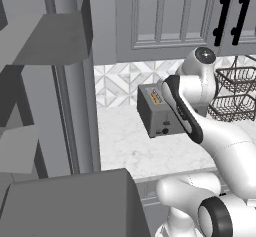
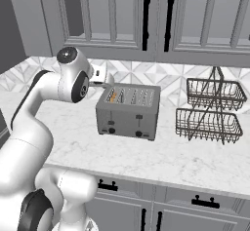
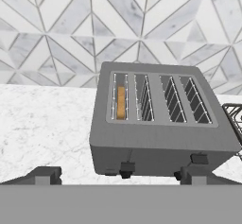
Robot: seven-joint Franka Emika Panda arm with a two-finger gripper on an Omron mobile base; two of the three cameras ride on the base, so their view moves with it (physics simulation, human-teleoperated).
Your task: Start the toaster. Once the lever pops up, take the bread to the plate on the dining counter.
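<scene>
Gripper (image 3: 118, 175) released, jaws wide, above the toaster (image 3: 158, 124), prob waiting for lever to pop up. Toaster sits near back edge of counter (image 2: 195, 162); bread (image 3: 121, 102) down in leftmost slot.

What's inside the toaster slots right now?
The toaster has four slots. The leftmost one in the hand view holds the bread, sunk in so just its golden top edge shows. The other three show bare wire guides; the slot bottoms are hidden.

You are looking at a home kitchen: grey panelled wall cabinets (image 2: 146, 18) with black handles hang above a white marble counter (image 2: 161, 159). A toaster (image 2: 128, 110), a two-tier wire basket (image 2: 211, 110) and a patterned tile backsplash (image 3: 71, 34) confirm it.
</scene>
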